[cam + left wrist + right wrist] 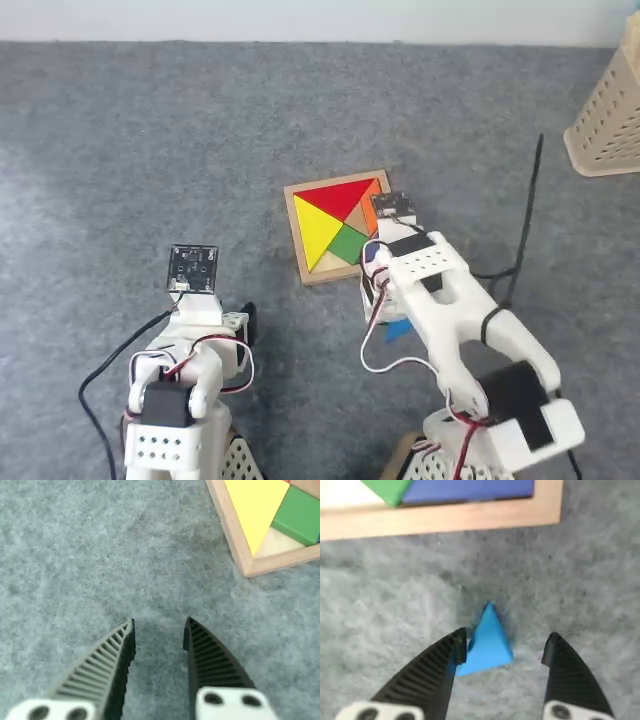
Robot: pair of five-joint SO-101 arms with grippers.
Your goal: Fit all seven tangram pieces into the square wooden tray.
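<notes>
Black ribbed fingers (440,670) of the right gripper (507,636) are sitting spread wide, straddling the light blue triangle (489,642) without pinching it (one finger may be brushing its edge, hard to call). That triangle is lying flat on the grey carpet (600,570), just outside the wooden tray (445,517), off the side facing the arms. I'm guessing the gripper is lining up like this so it can close across the piece's thin sides and lift it.

Inside the tray, the red triangle (340,195), yellow triangle (315,230), green piece (348,243) and orange piece (372,190) are lying flush. A dark blue piece (470,490) is sitting along the rim nearest the loose triangle. A pale bare patch (277,542) of tray floor is showing beside the green piece, at the tray corner closest to the left arm. I'm reading that as a gap waiting to be filled.

The left gripper (160,622) is hanging over bare carpet, near that tray corner but apart from it. Its fingers are open and holding nothing, so it's probably just keeping out of the way.

A perforated basket (610,110) is standing well apart from the tray, on its far side. I'm not making out any lettering on the pieces or the tray.
</notes>
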